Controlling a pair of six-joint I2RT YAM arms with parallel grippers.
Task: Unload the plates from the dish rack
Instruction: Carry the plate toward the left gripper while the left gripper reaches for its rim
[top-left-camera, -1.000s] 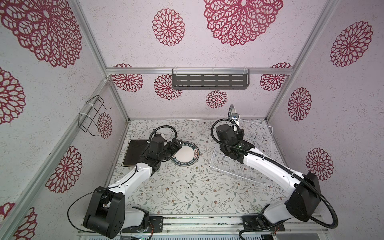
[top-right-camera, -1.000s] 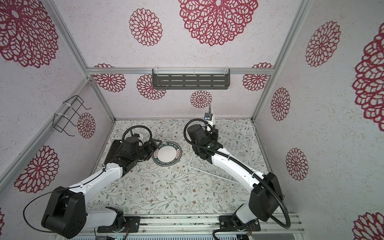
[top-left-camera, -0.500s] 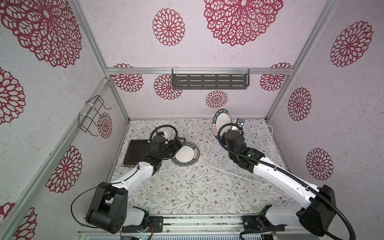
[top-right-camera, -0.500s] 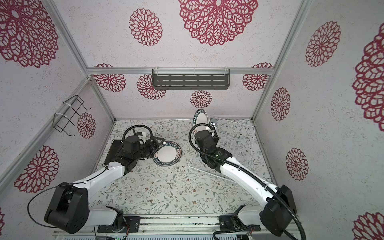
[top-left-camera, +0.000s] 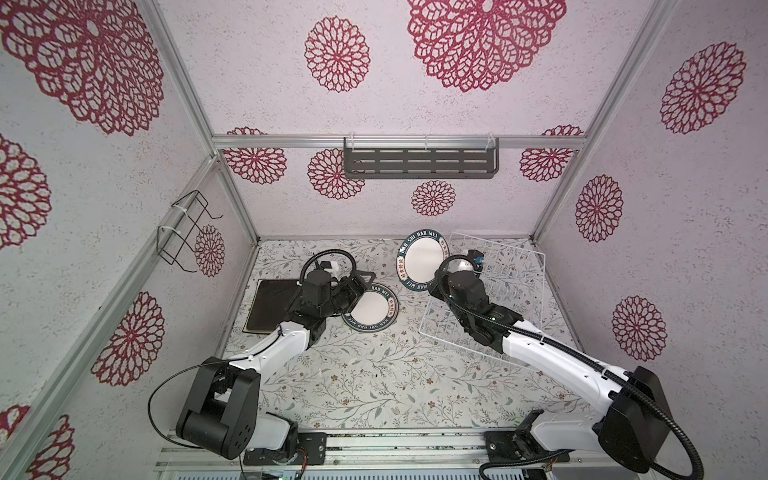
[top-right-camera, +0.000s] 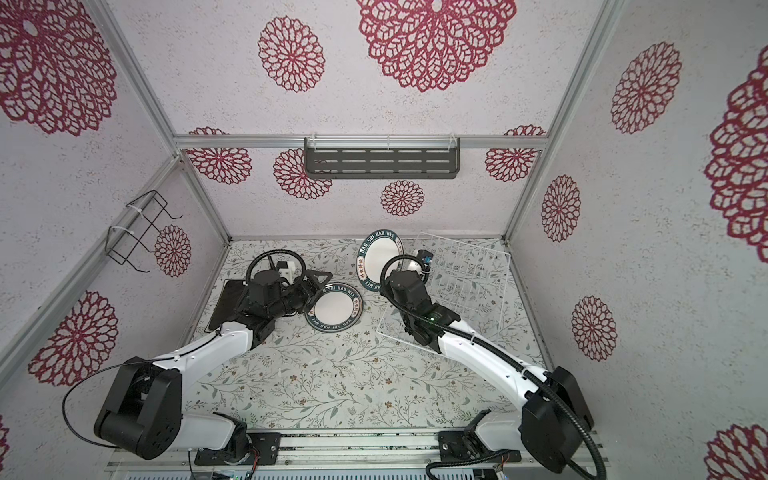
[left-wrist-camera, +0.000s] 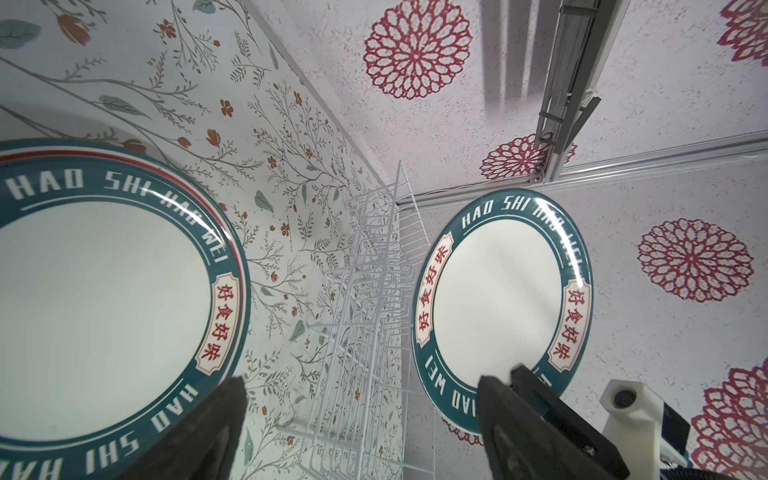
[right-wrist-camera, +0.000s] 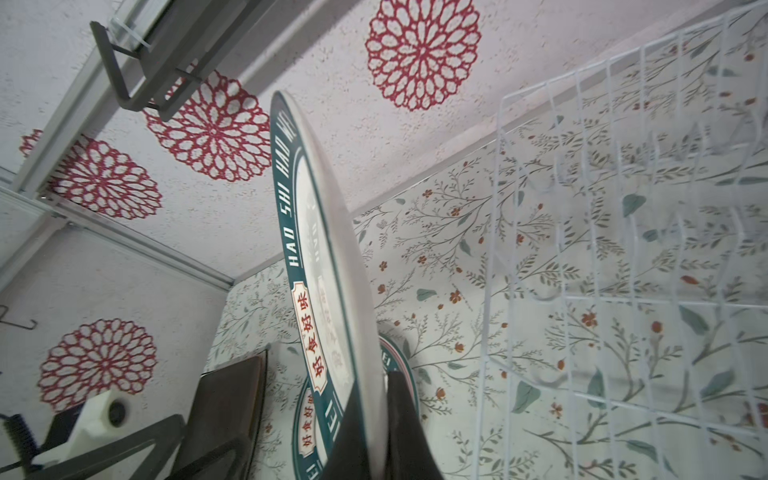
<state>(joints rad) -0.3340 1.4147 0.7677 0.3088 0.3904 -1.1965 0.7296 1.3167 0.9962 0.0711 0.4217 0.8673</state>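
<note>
My right gripper (top-left-camera: 438, 277) is shut on the lower rim of a round white plate (top-left-camera: 423, 259) with a lettered dark-teal rim and red characters. It holds the plate upright in the air, just left of the white wire dish rack (top-left-camera: 505, 276). In the right wrist view the fingers pinch the plate (right-wrist-camera: 324, 249) edge-on. A matching plate (top-left-camera: 370, 308) lies flat on the table. My left gripper (top-left-camera: 359, 286) stands open beside its left edge with nothing between the fingers. A square black plate (top-left-camera: 270, 305) lies flat at the far left. No plate shows among the rack's tines.
A dark grey slotted shelf (top-left-camera: 420, 163) hangs on the back wall. A small black wire holder (top-left-camera: 185, 232) hangs on the left wall. My right arm (top-left-camera: 540, 349) reaches over the rack's near left corner. The left wrist view shows the rack (left-wrist-camera: 365, 316) between the two round plates.
My right gripper has carried the round plate left and slightly forward, out of the rack, and turned its face toward the camera. The left gripper has stayed open beside the flat plate.
</note>
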